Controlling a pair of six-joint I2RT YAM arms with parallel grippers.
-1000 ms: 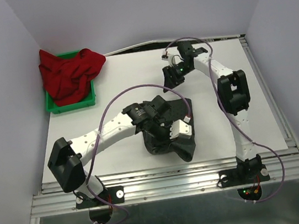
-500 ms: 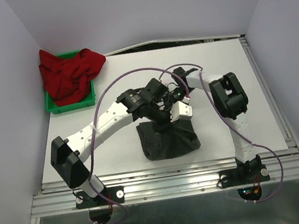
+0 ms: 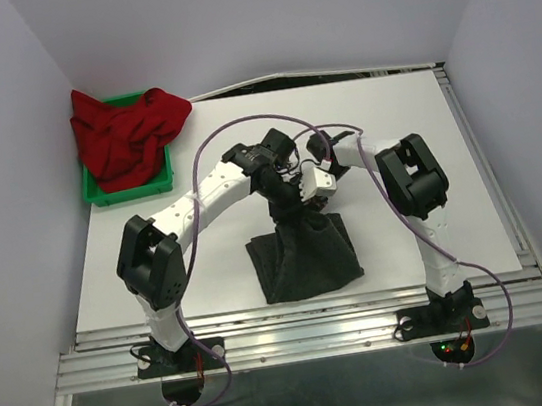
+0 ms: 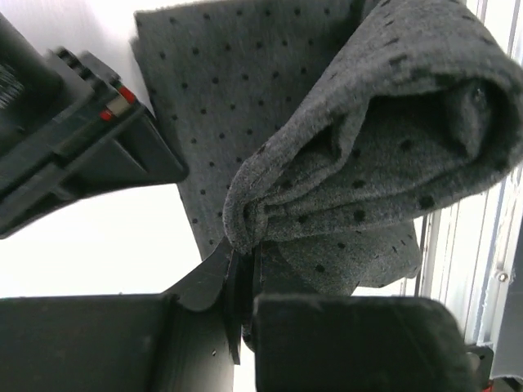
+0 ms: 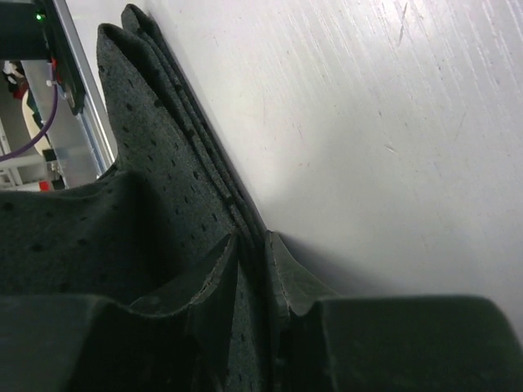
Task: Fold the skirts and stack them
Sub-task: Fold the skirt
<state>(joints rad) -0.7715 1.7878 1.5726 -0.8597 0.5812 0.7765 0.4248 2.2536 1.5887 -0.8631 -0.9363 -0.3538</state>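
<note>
step: by my reading, a fold of the dark skirt (image 3: 303, 254), with both claws at its narrow end.
left claw (image 4: 245, 269): closed tight on a bunched fold of the dark skirt, and the cloth rolls out in a soft tube beyond the jaws.
right claw (image 5: 265, 327): still part open around the same skirt's stacked edge, low over the worktop (image 3: 424, 141), with several layers showing between the jaws.
dark skirt, place: on the worktop, to the right of the bin (image 3: 128, 191), nearer than it and well apart from it. the wide hem lies flat and the narrow end is drawn up.
red skirt (image 3: 125, 133): heaped in the bin, spilling over its rim, not yet folded.
doing it well: move the two claws as a pair at one height, so the pinched edge stays straight. the claws sit close together, so the outer corners may sag and want a slow, even carry. lower until the cloth rests on itself before letting go. watch that the flat half does not drag or skew.
material: the dark skirt is a soft, matte, slightly fuzzy knit in charcoal with fine dots. it is limp and drapes readily. the red skirt is plain, bright and crumpled.
shape: the dark skirt is a flared trapezoid, wide at the hem and narrowing to the gripped end, with layered edges lying nearly flush. the bin is a small, shallow green rectangle.
surface: the worktop is white, smooth and lightly scuffed, so the cloth is likely to slide on it.
</note>
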